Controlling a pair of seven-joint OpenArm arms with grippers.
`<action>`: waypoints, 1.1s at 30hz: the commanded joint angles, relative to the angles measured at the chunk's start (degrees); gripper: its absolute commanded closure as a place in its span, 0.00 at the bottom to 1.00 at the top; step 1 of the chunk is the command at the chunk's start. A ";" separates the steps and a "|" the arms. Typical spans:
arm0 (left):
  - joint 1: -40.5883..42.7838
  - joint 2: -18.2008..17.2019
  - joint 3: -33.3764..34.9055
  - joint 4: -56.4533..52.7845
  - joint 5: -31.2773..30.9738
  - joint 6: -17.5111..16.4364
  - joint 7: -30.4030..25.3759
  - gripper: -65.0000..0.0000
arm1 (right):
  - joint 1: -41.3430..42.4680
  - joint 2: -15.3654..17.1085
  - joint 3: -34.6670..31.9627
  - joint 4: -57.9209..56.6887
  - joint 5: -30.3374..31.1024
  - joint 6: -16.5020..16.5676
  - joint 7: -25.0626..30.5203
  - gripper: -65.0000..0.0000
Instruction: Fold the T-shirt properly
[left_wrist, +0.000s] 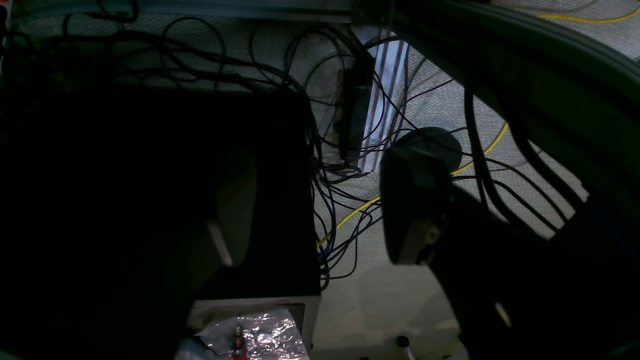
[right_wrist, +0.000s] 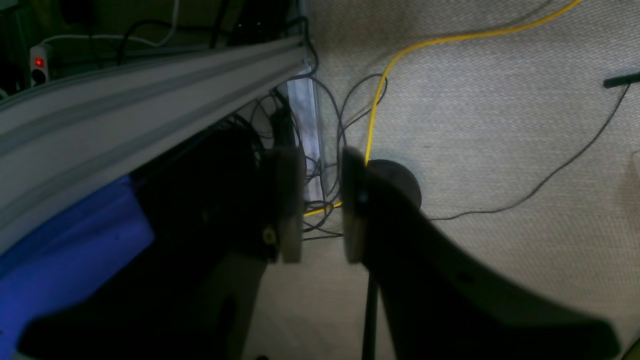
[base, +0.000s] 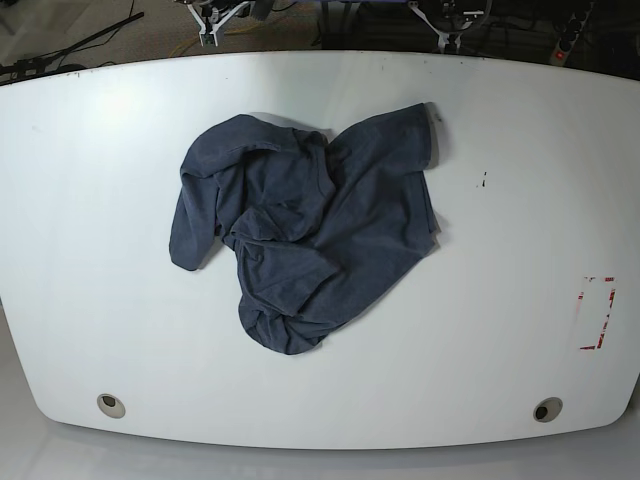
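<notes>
The T-shirt (base: 310, 230) lies crumpled in a dark slate-blue heap on the white table (base: 520, 120), a little left of centre, one sleeve hanging out to the left; no lettering shows. Both arms' gripper tips appear at the top edge of the base view. Both wrist views look down at carpeted floor off the table, so the T-shirt is absent from them. My left gripper (left_wrist: 325, 210) has its dark fingers (left_wrist: 415, 200) wide apart, holding nothing. My right gripper (right_wrist: 322, 205) shows a narrow gap between its pads (right_wrist: 290, 205), and only floor and cables behind it.
A red rectangular mark (base: 597, 313) sits near the table's right edge, and two round holes (base: 111, 404) (base: 547, 409) near the front. On the floor lie tangled black cables (left_wrist: 340, 150), a yellow cable (right_wrist: 385, 75), an aluminium rail (right_wrist: 125, 115) and a power strip (right_wrist: 39, 62).
</notes>
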 joint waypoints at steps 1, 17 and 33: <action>0.98 -0.27 -0.12 0.79 0.00 0.27 -0.40 0.44 | -1.31 0.30 -0.11 0.94 -0.71 0.06 0.95 0.80; 1.86 -0.05 -0.11 1.08 -0.09 -0.12 -1.41 0.44 | -0.61 -0.67 0.06 1.11 -0.28 0.13 0.47 0.81; 21.20 -0.31 -0.11 27.90 -0.09 -0.12 -4.66 0.44 | -15.81 -0.76 0.15 21.42 0.34 0.57 1.44 0.81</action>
